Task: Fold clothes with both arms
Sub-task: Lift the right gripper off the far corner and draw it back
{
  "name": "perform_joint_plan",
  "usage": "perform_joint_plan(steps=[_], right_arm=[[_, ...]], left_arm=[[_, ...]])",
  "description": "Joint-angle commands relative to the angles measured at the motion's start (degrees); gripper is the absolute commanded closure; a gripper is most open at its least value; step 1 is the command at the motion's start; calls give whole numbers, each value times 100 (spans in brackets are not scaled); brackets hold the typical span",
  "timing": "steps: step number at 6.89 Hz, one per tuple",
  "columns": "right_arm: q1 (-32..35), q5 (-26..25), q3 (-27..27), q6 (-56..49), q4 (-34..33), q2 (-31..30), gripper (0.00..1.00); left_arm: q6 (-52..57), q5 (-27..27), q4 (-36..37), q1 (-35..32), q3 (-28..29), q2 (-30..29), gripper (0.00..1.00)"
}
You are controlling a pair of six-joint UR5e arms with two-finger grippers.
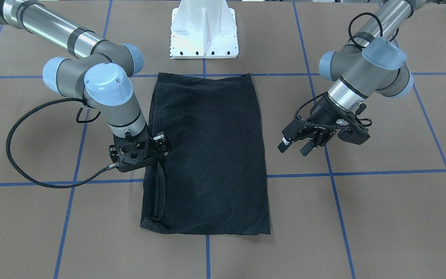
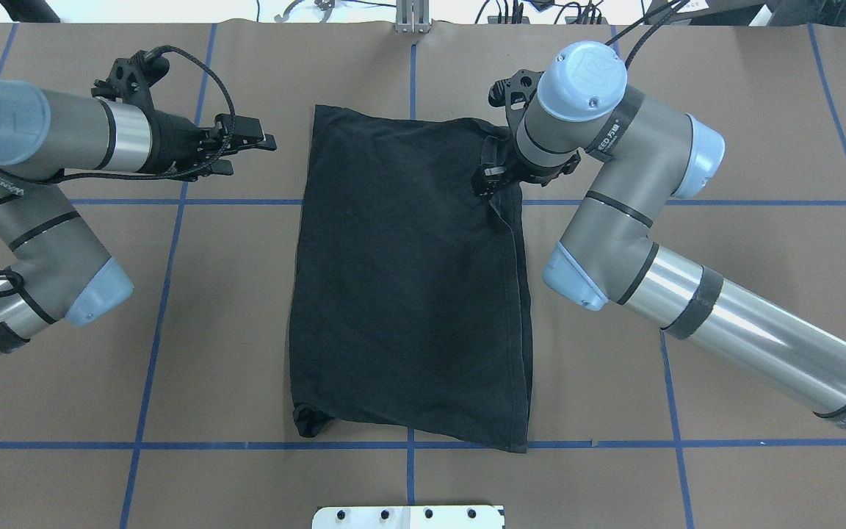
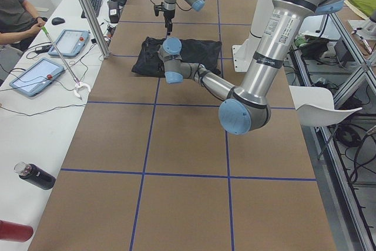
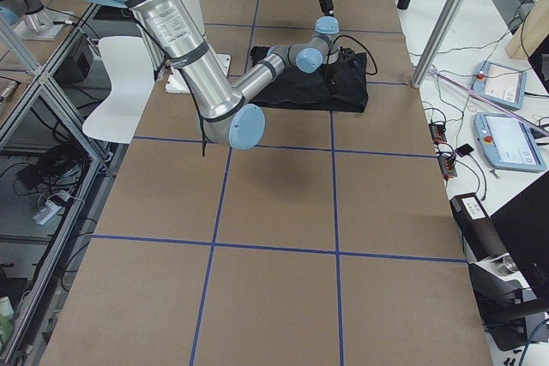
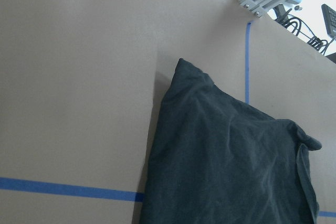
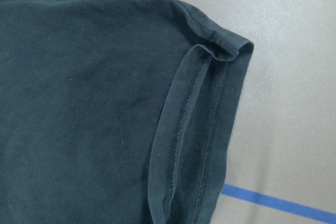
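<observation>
The shirt (image 2: pixel 408 279) lies flat in the middle of the desk (image 2: pixel 173 330), folded into a long strip. Its long way runs from my base to the far edge. The top is plain black, with a sleeve hem along my right side. My right claw (image 2: pixel 489 182) is open above that edge, so it is nearer. It grips nothing. My left claw (image 1: pixel 293 149) is open, off the shirt, beside its left edge.

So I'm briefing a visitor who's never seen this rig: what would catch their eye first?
The black T-shirt, folded into a long strip at the middle of the blue-taped table. The right claw hovers open above one long edge; the left claw hangs open beside the opposite edge, off the cloth.
</observation>
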Motion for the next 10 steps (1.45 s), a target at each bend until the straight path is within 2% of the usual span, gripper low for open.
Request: perform_joint_plan(steps=[1, 2, 3, 7, 10], right_arm=[[-23, -4, -785, 6, 642, 171, 0], [-40, -4, -1233, -2, 908, 319, 0], [-75, -4, -1342, -3, 920, 407, 0], [-164, -13, -1466, -11, 920, 400, 0], [108, 49, -1527, -273, 867, 277, 0]], left_arm=[[7, 17, -8, -30, -232, 28, 0], [7, 26, -8, -39, -267, 36, 0], [7, 26, -8, -39, -303, 28, 0], [7, 26, 1, -39, -373, -7, 0], [-2, 18, 1, -39, -434, -7, 0]])
